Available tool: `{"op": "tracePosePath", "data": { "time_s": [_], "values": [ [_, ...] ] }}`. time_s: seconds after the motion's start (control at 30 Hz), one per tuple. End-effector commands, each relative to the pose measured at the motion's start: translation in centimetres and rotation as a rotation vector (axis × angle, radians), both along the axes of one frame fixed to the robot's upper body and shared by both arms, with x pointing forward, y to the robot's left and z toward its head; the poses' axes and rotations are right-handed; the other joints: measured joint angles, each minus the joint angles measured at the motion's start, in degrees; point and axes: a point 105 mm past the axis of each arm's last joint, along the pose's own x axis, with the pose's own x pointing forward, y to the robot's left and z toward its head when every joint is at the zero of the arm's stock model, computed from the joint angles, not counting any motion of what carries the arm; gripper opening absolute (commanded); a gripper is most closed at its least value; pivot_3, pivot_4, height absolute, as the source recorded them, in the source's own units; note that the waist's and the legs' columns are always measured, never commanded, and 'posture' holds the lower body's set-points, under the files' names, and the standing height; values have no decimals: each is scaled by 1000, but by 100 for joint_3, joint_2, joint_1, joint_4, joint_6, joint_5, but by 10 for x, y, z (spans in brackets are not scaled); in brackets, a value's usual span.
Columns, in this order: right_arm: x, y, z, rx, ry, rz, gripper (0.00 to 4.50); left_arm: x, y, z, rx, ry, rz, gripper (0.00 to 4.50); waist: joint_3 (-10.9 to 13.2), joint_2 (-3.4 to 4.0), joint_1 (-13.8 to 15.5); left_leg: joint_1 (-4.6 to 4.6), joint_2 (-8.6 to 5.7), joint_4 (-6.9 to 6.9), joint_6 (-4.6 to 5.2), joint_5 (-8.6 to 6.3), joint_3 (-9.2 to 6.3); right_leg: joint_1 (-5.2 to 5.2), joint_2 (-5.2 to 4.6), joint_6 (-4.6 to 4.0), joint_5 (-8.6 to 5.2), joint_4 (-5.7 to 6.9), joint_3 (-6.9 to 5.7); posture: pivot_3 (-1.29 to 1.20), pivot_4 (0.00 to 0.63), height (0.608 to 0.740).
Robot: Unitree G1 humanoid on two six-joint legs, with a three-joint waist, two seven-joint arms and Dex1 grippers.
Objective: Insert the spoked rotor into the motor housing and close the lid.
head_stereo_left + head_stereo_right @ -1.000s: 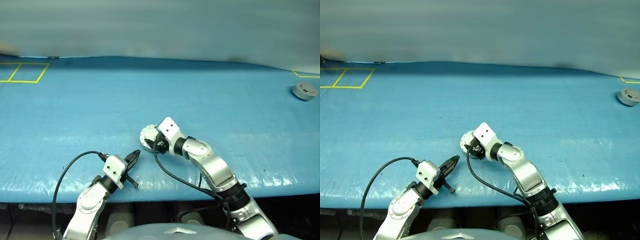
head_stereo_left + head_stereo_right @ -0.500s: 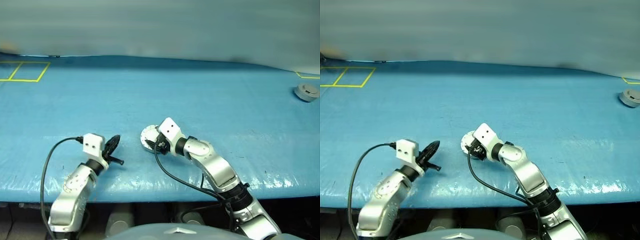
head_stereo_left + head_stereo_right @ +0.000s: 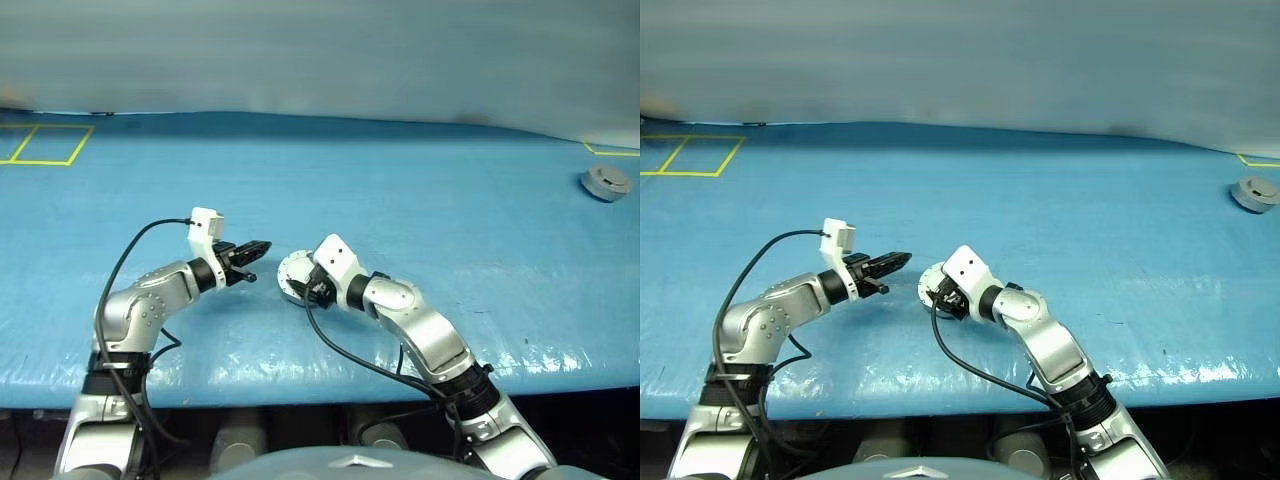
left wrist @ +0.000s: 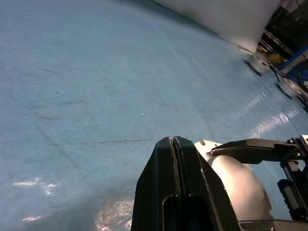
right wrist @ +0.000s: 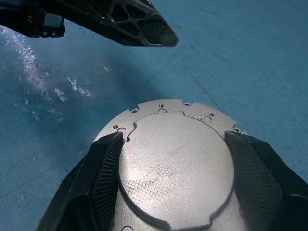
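The right fingers [image 5: 103, 178] stood wide, one on each side of a round grey metal disc, the housing [image 5: 175, 166], clamping it by its edge. The right gripper [image 3: 305, 287] held it on the blue table [image 3: 420, 190], near the middle of the front edge. The right wrist view gave detail the head views did not: a flat plate face with a faint cross-hatched patch, a stepped outline, and small holes around a scalloped flange. Whether the lid lay on it could not be told.

The left fingers [image 4: 163, 159] were pressed together, nothing between them, forming a black tapered wedge. The left gripper [image 3: 255, 248] pointed toward the housing from its left side, close but apart; its latticed tip also appeared in the right wrist view.

The head views showed a second small grey round part [image 3: 606, 182] near the table's far right corner, and yellow tape squares [image 3: 45, 145] at the far left corner. The table cover looked like glossy, wrinkled sheeting.
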Motion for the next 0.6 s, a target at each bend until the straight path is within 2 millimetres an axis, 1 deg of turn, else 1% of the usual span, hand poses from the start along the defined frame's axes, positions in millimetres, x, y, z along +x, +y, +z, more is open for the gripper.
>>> {"op": "tracePosePath", "data": {
  "time_s": [0.03,0.1,0.33,0.4,0.5,0.6],
  "values": [
    [-6,-12,-33,-78,114,-48,3038,2,-8,-2,58,-10,-68,0,0,-1,-5,0,1,0,-1,0,0,-1,0,0,0,0,1,0,150,740],
    [-6,-12,-34,-77,116,-50,3038,3,-9,-8,101,-5,-84,0,0,-1,-14,-1,0,-1,-1,0,1,-2,0,0,0,-1,3,0,150,740],
    [-7,-11,-35,-78,116,-51,3038,4,-15,-13,121,-22,-121,0,0,-1,0,-2,1,-2,-1,1,1,-4,-1,-1,0,-1,2,0,150,740],
    [-7,-10,-35,-78,116,-51,3038,7,-16,-9,113,-57,-110,0,-1,-1,1,-2,1,-2,-2,1,1,-4,-1,0,0,-1,3,0,150,740],
    [-8,-10,-35,-79,117,-52,3038,18,-15,9,47,-121,-50,0,-1,-3,12,-3,1,-1,-2,1,1,-4,-2,0,0,-1,3,0,150,740],
    [-8,-10,-35,-80,119,-51,3038,20,-18,16,40,-139,-56,0,-1,-2,11,-2,1,0,-2,1,1,-4,-1,0,0,0,3,0,150,740]
  ]
}}
